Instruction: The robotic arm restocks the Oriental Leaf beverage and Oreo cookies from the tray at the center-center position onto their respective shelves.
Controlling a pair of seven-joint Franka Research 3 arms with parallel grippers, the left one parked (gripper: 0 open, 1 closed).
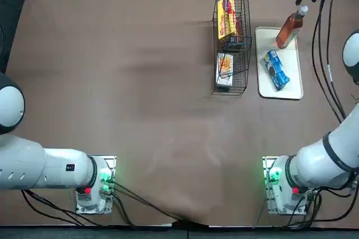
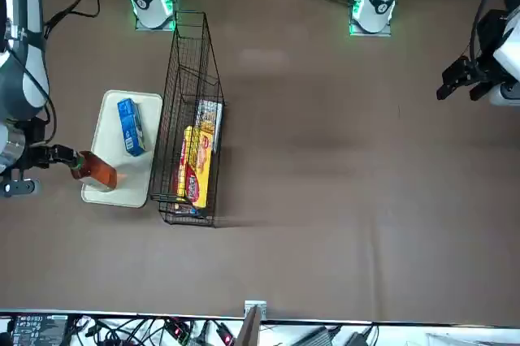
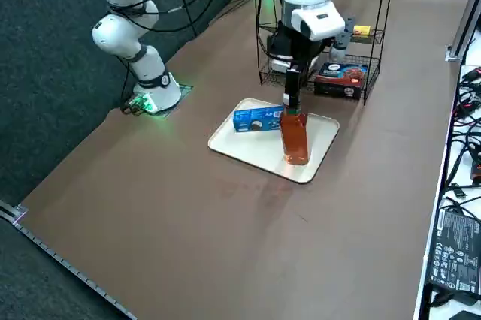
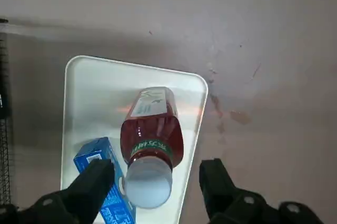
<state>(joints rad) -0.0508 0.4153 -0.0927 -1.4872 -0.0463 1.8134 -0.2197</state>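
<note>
The Oriental Leaf beverage stands upright at the far end of the cream tray, reddish-brown with a white cap. The blue Oreo cookies packet lies flat on the tray, nearer the arm's base. My right gripper is open just above the bottle, one finger on each side of the cap with small gaps showing. The side view shows the gripper directly over the bottle, with the Oreo packet behind it. The black wire shelves stand just left of the tray.
The shelves hold yellow-and-red boxes and a dark red box on the lowest tier. Black cables hang along the arm beside the tray's right edge. Brown tabletop spreads left of the rack.
</note>
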